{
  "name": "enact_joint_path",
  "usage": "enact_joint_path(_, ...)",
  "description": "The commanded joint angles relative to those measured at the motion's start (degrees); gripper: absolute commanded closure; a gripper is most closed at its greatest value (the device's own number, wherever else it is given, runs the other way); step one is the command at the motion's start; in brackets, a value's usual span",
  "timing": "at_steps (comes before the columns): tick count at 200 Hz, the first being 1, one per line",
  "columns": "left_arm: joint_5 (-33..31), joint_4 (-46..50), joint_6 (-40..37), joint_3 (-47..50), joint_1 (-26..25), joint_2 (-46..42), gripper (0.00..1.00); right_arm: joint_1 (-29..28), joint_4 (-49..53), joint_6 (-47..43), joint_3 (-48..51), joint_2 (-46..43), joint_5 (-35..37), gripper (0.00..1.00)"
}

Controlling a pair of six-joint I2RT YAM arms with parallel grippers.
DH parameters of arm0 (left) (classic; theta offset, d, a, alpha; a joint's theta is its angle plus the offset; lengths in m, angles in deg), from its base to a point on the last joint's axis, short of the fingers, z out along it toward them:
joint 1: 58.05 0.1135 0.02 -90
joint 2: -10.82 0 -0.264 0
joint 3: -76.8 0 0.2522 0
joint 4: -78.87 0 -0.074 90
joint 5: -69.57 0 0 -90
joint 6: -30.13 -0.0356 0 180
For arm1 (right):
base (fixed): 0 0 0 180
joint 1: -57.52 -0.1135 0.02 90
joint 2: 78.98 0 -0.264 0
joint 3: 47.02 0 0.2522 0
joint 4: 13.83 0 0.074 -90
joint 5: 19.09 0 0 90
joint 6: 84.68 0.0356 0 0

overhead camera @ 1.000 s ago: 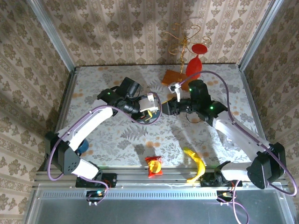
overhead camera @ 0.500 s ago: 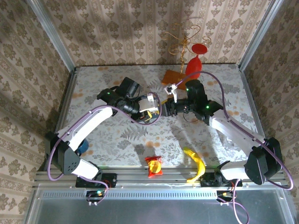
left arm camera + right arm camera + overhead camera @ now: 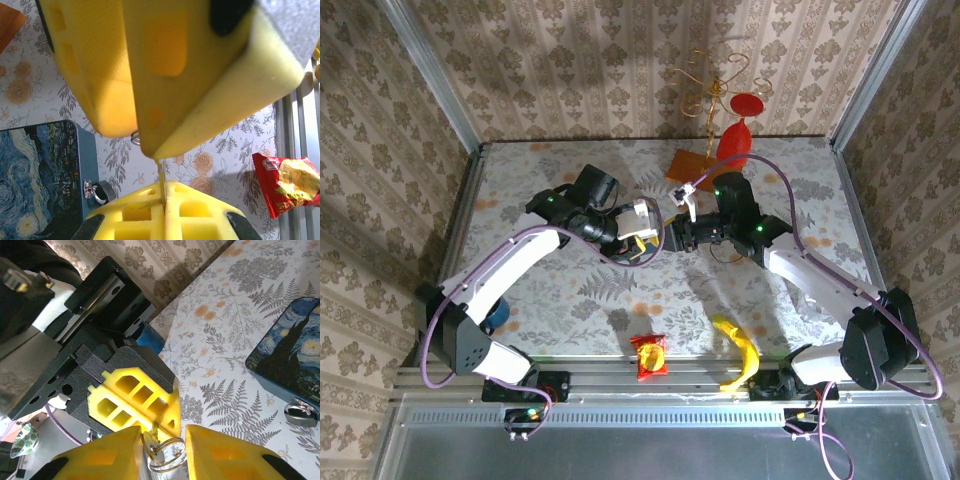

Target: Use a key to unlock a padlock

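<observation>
In the left wrist view my left gripper (image 3: 164,202) is shut on the blade of a thin silvery key (image 3: 161,175), which sticks up from its fingers. In the right wrist view my right gripper (image 3: 165,456) is open, its yellow fingers (image 3: 100,457) standing either side of the key's head (image 3: 156,439) and its wire ring (image 3: 168,456). The two grippers meet nose to nose over the middle of the table, left gripper (image 3: 648,238) against right gripper (image 3: 672,236). The small grey padlock (image 3: 100,192) hangs on the hasp of a blue painted tin (image 3: 35,175); the tin lies on the table.
A red snack packet (image 3: 650,355) and a banana (image 3: 740,345) lie near the front edge. A red goblet (image 3: 737,140), an orange sheet (image 3: 688,162) and a gold wire stand (image 3: 708,85) are at the back. A blue round object (image 3: 500,315) sits by the left arm's base.
My right gripper has moved left toward the left gripper, closing the gap until its fingers straddle the key. The left arm has barely moved.
</observation>
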Motion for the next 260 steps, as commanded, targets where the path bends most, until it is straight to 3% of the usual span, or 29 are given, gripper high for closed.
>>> enact_joint_path(1, 1.8, -0.1, -1.1, 0.6, 0.6, -1.7, 1.00, -0.4, -0.6, -1.4, 0.3, 0.4, -0.6, 0.74)
enact_joint_path(46, 2.4, -1.1, -0.8, 1.4, 1.2, -2.7, 1.00, -0.4, -0.6, -1.4, 0.6, 0.3, -0.8, 0.86)
enact_joint_path(73, 2.9, -2.1, -0.5, 1.8, 1.6, -3.0, 1.00, -0.4, -0.8, -1.2, 0.7, 0.3, -1.3, 1.00)
enact_joint_path(105, 2.7, -5.5, 2.1, 3.0, 2.5, -4.0, 1.00, -0.4, -2.3, -0.4, 1.5, -0.4, -1.0, 1.00)
enact_joint_path(127, 2.8, -10.4, 7.7, 4.7, 4.0, -6.5, 0.74, -0.3, -5.7, 2.0, 3.7, -1.7, 2.7, 1.00)
enact_joint_path(140, 2.9, -14.4, 11.9, 6.4, 5.0, -8.8, 0.51, -0.1, -9.7, 5.0, 5.8, -2.7, 5.3, 1.00)
enact_joint_path(162, 1.1, -25.1, 21.1, 11.7, 6.1, -14.2, 0.24, 0.4, -17.8, 12.2, 10.4, -5.0, 10.6, 1.00)
enact_joint_path(181, -2.2, -36.2, 31.0, 18.1, 6.5, -18.8, 0.12, 0.7, -24.4, 18.2, 13.6, -7.1, 13.7, 1.00)
enact_joint_path(192, -3.1, -41.7, 38.3, 21.1, 6.9, -20.3, 0.01, 0.7, -27.6, 21.1, 15.3, -8.0, 14.5, 1.00)
enact_joint_path(233, 1.9, -57.9, 63.0, 29.0, 9.6, -19.9, 0.00, 0.7, -33.5, 27.2, 17.0, -10.4, 15.1, 1.00)
enact_joint_path(260, 7.8, -67.6, 70.4, 31.5, 9.9, -17.7, 0.02, 0.7, -36.7, 30.1, 17.1, -11.2, 14.9, 1.00)
